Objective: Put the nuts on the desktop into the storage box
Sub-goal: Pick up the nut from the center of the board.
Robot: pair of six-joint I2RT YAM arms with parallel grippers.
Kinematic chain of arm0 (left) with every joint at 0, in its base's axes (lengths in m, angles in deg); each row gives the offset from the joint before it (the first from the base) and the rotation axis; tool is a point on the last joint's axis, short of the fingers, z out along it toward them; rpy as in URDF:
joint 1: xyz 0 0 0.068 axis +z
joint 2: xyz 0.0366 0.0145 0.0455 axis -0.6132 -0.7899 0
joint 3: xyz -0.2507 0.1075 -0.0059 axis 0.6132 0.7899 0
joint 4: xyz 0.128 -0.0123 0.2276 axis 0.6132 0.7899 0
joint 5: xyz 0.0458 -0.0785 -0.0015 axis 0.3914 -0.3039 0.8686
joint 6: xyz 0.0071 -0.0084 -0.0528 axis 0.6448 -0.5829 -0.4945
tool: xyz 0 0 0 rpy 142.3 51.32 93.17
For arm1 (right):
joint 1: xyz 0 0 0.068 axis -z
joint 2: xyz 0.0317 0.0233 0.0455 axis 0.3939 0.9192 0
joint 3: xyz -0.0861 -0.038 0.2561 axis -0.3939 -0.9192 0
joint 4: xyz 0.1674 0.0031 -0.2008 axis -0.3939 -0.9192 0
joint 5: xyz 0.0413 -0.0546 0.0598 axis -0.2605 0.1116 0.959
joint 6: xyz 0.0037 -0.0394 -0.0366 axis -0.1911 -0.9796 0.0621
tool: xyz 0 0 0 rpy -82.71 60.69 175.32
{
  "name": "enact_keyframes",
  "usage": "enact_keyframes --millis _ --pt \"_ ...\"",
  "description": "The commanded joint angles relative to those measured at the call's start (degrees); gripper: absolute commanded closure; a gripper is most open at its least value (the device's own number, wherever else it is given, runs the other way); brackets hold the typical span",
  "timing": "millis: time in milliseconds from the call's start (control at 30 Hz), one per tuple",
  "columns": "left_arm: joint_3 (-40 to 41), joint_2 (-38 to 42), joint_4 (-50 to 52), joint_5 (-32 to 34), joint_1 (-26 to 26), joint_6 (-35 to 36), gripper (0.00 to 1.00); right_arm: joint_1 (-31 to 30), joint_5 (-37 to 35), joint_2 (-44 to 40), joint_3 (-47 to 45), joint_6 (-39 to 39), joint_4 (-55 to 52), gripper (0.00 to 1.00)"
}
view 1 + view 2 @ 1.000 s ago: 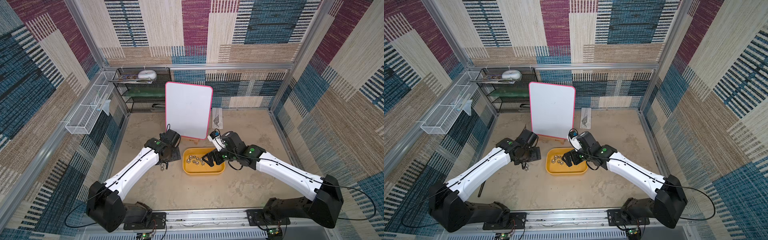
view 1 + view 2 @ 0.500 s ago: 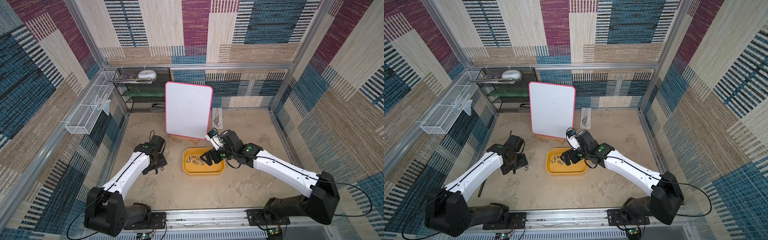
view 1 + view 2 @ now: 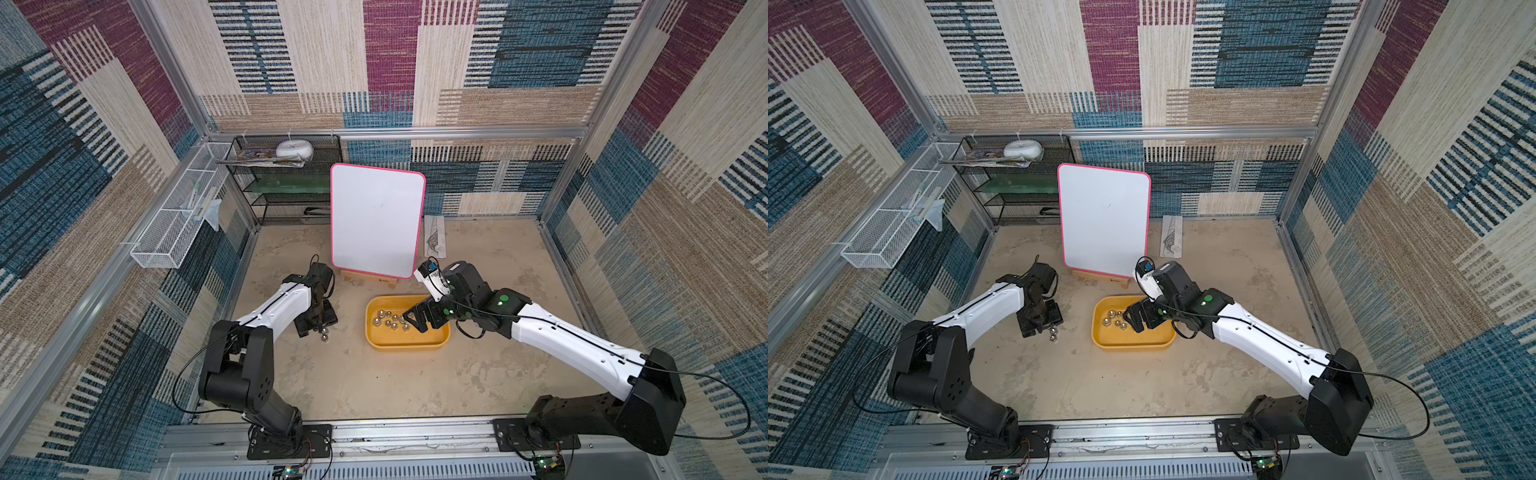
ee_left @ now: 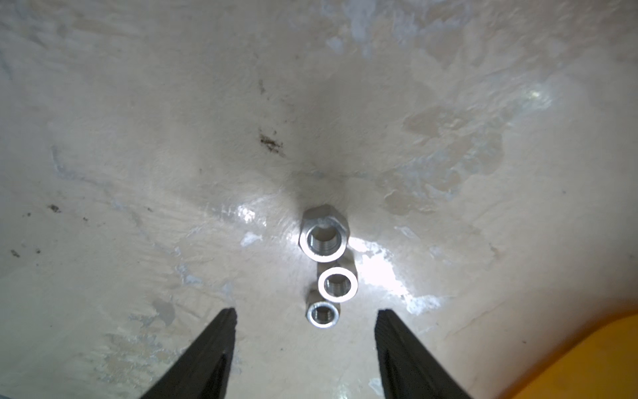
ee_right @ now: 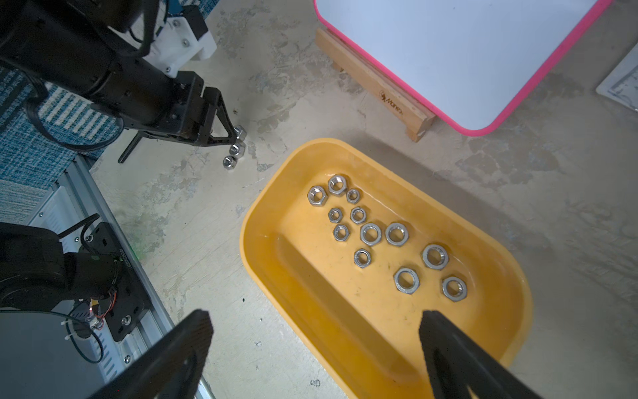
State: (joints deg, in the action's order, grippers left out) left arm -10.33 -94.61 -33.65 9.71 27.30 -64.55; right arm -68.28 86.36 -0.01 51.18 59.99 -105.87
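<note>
The left gripper [image 4: 305, 311] stands partly open and empty. Its black fingertips [image 4: 221, 331] flank the nearest of three small silver hexagonal metal nuts [image 4: 337, 284], which lie in a tight row on the beige mottled desktop [image 3: 374, 382].

That nut sits off-centre between the tips, so a pinch may skid it away or knock its neighbours.

The right gripper [image 5: 316, 317], wide open and empty, hangs over the shallow mustard-yellow plastic storage box [image 5: 262, 248], which holds twelve more nuts [image 5: 370, 234]. It may block a drop.

The desktop looks glossy. Woven patchwork walls [image 3: 540, 62] enclose it, and a pink-rimmed whiteboard [image 3: 376, 220] stands behind the box.
</note>
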Motion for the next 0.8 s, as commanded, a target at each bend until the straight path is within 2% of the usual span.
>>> enact_keyframes --millis 0,233,300,533,767 --pt "-1.32 -2.53 -0.44 0.17 0.15 3.49 0.34 -0.04 -1.3 -0.67 -0.56 0.76 -0.75 0.01" --pt "-2.16 -6.1 -2.67 -0.13 0.59 6.38 0.38 -0.07 -2.25 -1.38 -0.74 1.3 -1.58 0.01" --pt "-2.64 -7.07 -3.0 -0.15 0.73 6.98 0.43 -0.01 -2.43 -1.4 -0.66 1.32 -1.81 0.01" --pt "-3.26 -8.81 -3.21 0.26 1.2 7.99 0.49 -0.01 -3.02 -1.31 -0.57 1.7 -1.8 0.01" --pt "-1.87 -7.79 -4.07 -0.73 1.21 7.69 0.66 -0.01 -2.69 -0.7 -0.31 1.48 -1.47 0.01"
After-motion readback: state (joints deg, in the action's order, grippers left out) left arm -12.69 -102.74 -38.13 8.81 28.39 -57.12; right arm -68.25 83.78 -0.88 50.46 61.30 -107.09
